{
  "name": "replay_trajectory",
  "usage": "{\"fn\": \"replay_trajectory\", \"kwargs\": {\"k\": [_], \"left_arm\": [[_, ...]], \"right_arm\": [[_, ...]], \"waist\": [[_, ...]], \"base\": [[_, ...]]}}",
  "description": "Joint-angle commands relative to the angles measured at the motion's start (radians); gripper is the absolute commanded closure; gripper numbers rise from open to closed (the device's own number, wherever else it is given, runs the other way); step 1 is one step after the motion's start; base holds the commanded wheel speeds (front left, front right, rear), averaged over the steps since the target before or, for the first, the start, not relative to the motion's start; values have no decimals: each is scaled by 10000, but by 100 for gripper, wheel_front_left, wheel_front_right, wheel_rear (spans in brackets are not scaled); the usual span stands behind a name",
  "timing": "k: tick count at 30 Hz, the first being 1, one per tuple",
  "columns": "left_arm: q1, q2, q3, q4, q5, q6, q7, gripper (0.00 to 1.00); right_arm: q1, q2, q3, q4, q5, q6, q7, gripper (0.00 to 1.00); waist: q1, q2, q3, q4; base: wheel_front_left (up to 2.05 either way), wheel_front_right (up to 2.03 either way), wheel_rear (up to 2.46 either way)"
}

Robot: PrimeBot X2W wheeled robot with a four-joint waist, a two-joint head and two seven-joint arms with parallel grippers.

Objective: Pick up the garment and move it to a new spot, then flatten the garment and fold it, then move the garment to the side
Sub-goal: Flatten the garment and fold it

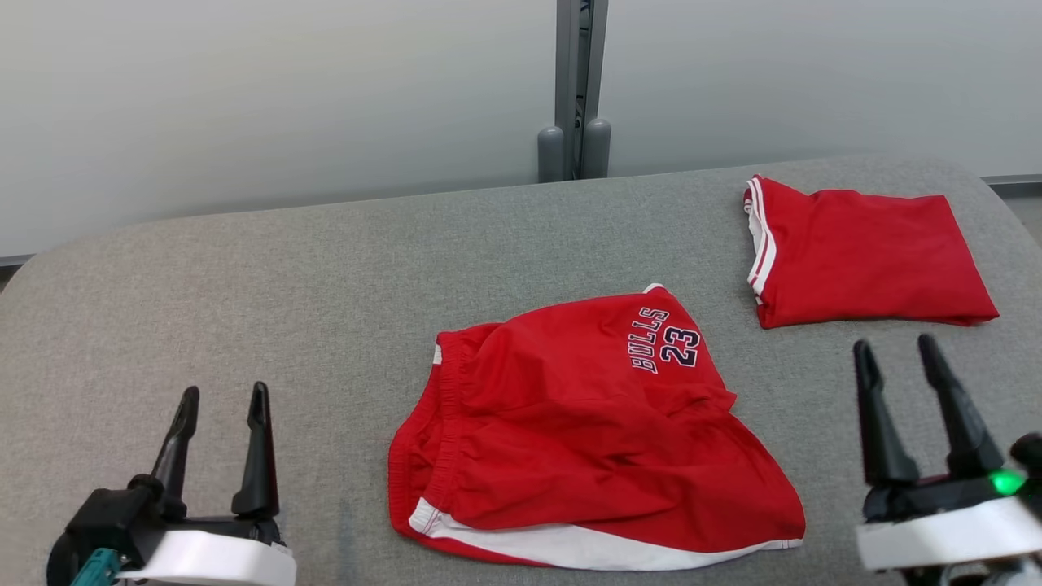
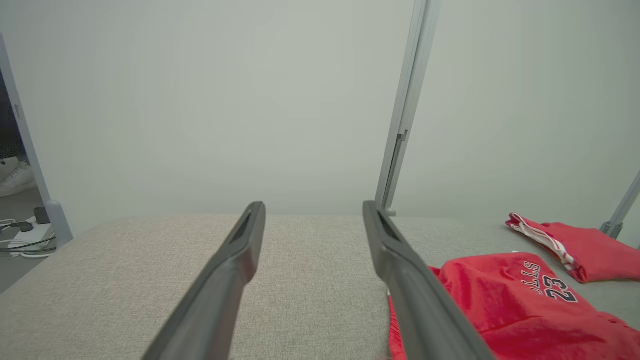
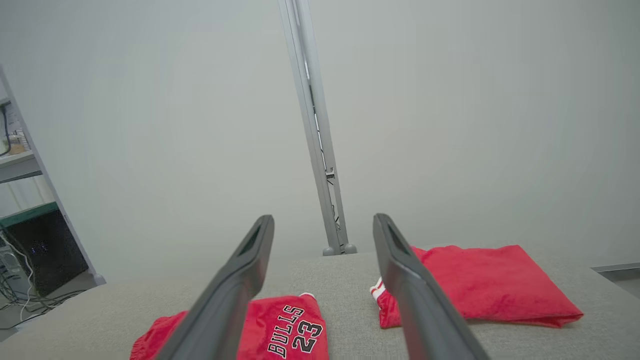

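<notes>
Left gripper (image 1: 225, 392) is sitting at the lower left of the head view, fingers spread and holding nothing, over the bare grey pad (image 1: 244, 277). Right gripper (image 1: 895, 343) is sitting at the lower right, fingers also spread and empty. Both wrist views are showing a clear gap between the fingers.

Red shorts (image 1: 586, 423) are lying at bottom centre between the two grippers, apart from each. They're lying rumpled, not flat. The waistband is bunching on the left side, a white-trimmed hem is running along the bottom edge, and the "BULLS 23" print is facing up near the top right corner.

Handling, as a guess: thin slick jersey cloth, light and floppy, so it's likely going to sag and slip out of a shallow pinch. The elastic waistband is looking like the best hold, being thicker and layered. Taking its two ends, one per gripper, should let the cloth hang straight. The risk is catching just the top layer.

Further back, at upper right, a folded red piece (image 1: 863, 260) is lying clear of the shorts. Behind the pad, a grey post (image 1: 578, 81) is standing at top centre against a pale wall (image 1: 244, 98).
</notes>
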Motion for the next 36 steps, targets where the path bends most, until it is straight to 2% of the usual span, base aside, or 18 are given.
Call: {"fn": "replay_trajectory", "kwargs": {"k": [1, 7, 36], "left_arm": [[81, -75, -52, 62, -56, 7, -42, 0], [194, -176, -159, 187, -102, -81, -106, 0], [106, -223, -246, 295, -152, 4, -202, 0]], "right_arm": [[249, 59, 205, 278, -303, 6, -310, 0], [443, 195, 440, 914, -775, 6, -540, 0], [25, 137, 519, 985, -1018, 6, -544, 0]], "waist": [[0, 0, -35, 34], [0, 0, -53, 114], [0, 0, -62, 149]], "base": [[0, 0, 0], [0, 0, 0], [0, 0, 0]]}}
